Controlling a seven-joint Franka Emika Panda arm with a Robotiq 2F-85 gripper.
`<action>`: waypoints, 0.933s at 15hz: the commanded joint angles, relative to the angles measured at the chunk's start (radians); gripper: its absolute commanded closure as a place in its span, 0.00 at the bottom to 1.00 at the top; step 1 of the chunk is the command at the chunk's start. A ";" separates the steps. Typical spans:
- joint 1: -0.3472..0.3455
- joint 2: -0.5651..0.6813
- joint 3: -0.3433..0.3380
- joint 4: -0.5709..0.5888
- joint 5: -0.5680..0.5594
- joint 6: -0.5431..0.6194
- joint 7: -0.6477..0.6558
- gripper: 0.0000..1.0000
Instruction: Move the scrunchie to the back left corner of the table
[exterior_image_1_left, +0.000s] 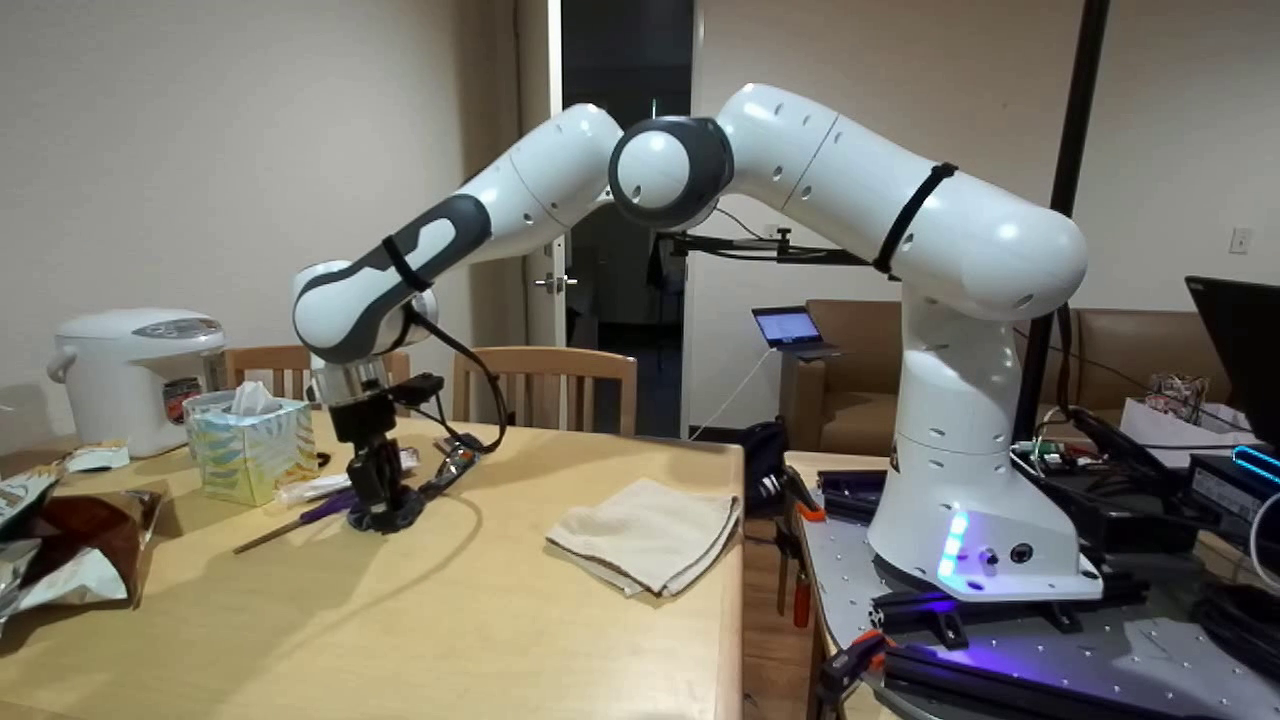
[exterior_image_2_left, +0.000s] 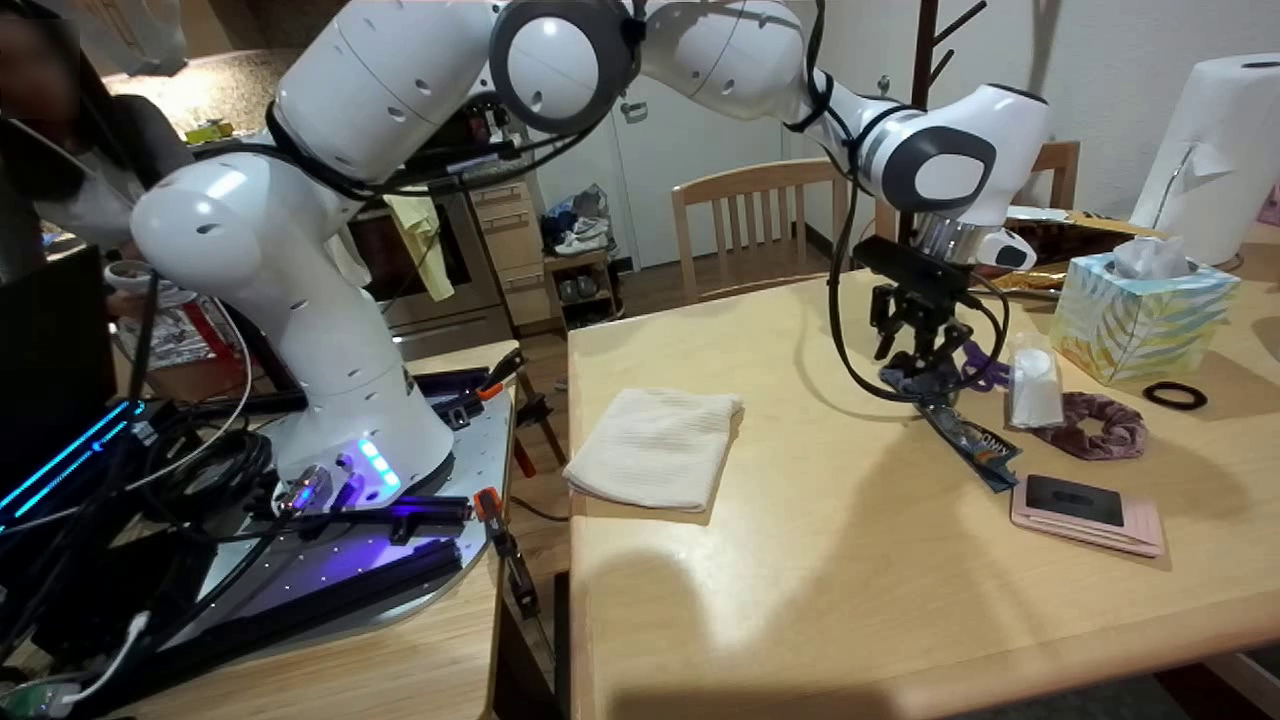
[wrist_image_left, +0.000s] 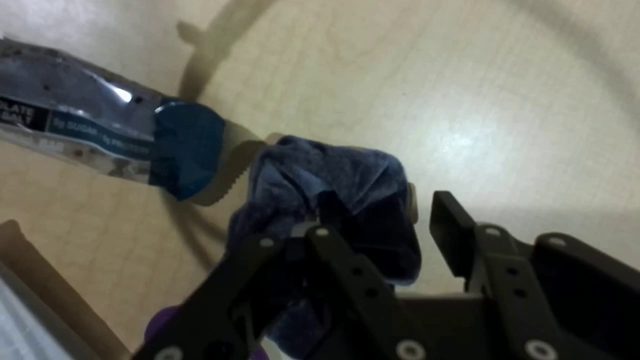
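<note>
The dark blue scrunchie (wrist_image_left: 325, 167) lies on the table (exterior_image_2_left: 800, 470) under my gripper (wrist_image_left: 387, 215), whose fingers stand apart, one over the bunched cloth, the other just past its edge. I judge I'm straddling one side of the band, so that closing would pinch fabric rather than shove it along. The snack bar (wrist_image_left: 102, 120) ends just beside it, so I'd lift before travelling. My own fingers hide the loop's middle and near part, and I can't tell whether either tip touches down. A tan sliver (wrist_image_left: 413, 203) pokes out at its edge; what it belongs to is unclear. The purple handle (wrist_image_left: 159, 320) is mostly blocked, and in an exterior view a white packet (exterior_image_2_left: 1036, 385) hides part of a mauve scrunchie (exterior_image_2_left: 1122, 432).
</note>
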 joint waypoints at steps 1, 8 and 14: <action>-0.012 0.014 0.014 0.040 -0.016 -0.029 0.007 0.78; -0.019 -0.045 0.016 -0.028 -0.015 -0.017 -0.002 1.00; -0.014 -0.147 0.004 -0.118 -0.024 0.001 0.012 0.99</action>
